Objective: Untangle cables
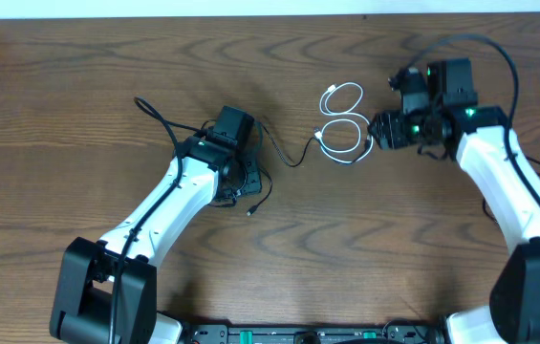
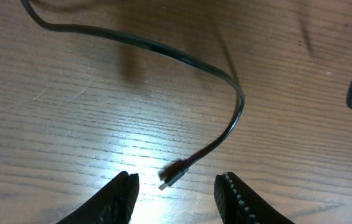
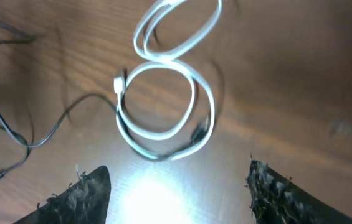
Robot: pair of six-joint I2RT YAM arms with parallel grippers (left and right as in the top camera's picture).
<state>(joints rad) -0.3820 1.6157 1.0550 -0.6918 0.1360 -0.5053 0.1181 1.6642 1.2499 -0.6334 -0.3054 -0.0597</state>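
White cable (image 3: pixel 163 60) 12 o'clock of right gripper (image 3: pixel 176 174), black plug (image 2: pixel 174 173) 12 o'clock of left gripper (image 2: pixel 177 186); overhead view also shows both apart.

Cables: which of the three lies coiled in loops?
The white cable, wound into a figure-eight before the right gripper; a black cable trails loose, uncoiled.

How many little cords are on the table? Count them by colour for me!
White cable: 1
Black cables: 2
Total: 3
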